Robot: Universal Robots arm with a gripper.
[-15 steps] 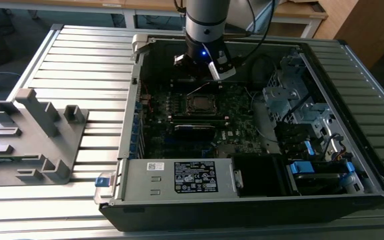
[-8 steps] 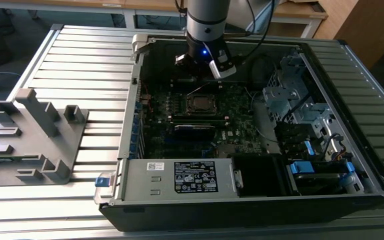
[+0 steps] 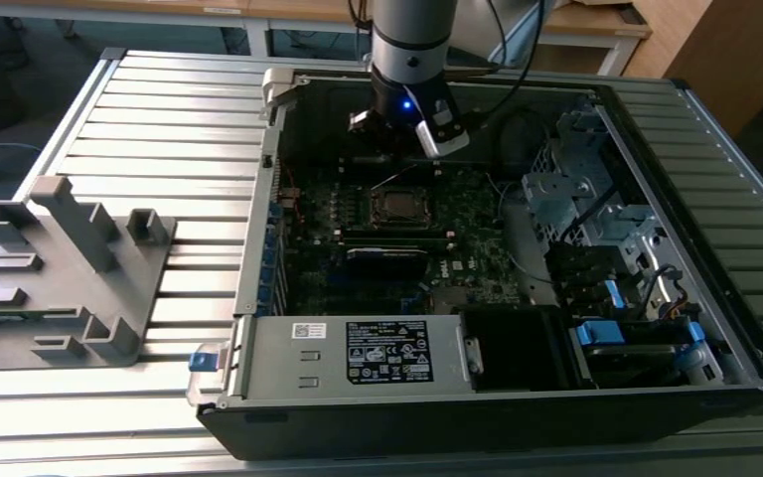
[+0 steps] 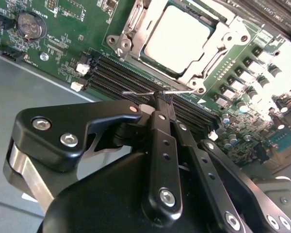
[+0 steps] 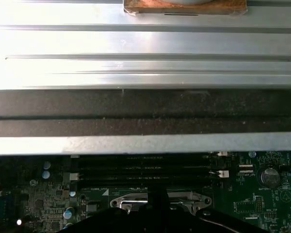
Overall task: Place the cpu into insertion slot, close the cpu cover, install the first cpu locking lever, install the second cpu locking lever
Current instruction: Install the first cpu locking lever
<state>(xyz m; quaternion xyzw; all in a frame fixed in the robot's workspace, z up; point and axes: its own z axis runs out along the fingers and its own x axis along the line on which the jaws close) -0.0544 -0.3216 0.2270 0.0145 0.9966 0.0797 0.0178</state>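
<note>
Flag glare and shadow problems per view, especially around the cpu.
Second wrist view: glare bleaches the cpu face almost white, and the motherboard burns out at one edge; the gripper is a dark mass. First wrist view: the slatted table flares bright, the motherboard sits in shadow. Exterior view: the case interior is dim against that pale table.
</note>
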